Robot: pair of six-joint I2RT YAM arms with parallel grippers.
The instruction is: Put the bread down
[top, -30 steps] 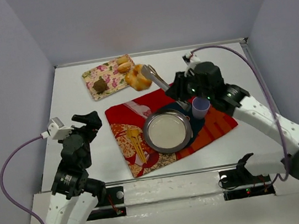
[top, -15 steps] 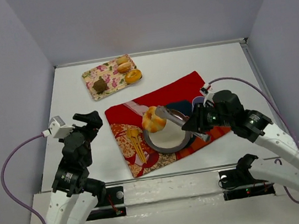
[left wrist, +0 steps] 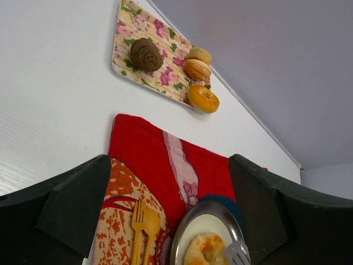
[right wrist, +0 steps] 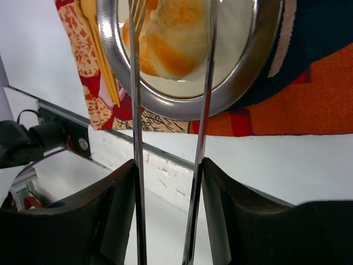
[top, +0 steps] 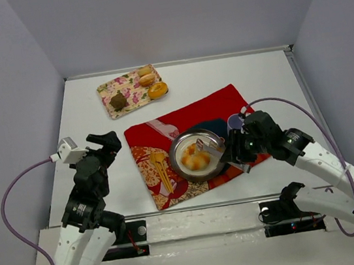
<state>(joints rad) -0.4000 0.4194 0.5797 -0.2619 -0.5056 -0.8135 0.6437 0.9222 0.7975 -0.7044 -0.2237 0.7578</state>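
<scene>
A golden bread bun [top: 196, 158] lies in the round metal plate [top: 174, 147] on the red patterned cloth [top: 194, 113]. My right gripper [top: 233, 149] is opening around metal tongs [top: 213, 148], whose two arms still reach either side of the bun. The right wrist view shows the bun [right wrist: 171, 33] in the plate [right wrist: 165, 105] between the tong arms [right wrist: 136, 110], held by the gripper [right wrist: 168, 165]. My left gripper [top: 106, 142] is open and empty, left of the cloth. Its wrist view [left wrist: 170, 160] shows the bun [left wrist: 207, 249] and the tong tip [left wrist: 238, 254].
A floral tray [top: 110, 89] at the back left holds a brown pastry [top: 118, 101], a doughnut [top: 157, 90] and two buns [top: 146, 75]. A yellow fork and spoon [top: 161, 168] lie left of the plate. A purple cup [top: 236, 123] stands right of the plate.
My right arm carried the bun in the tongs from beside the tray to the plate and lowered it; it now rests in the plate. The left arm has not moved.
</scene>
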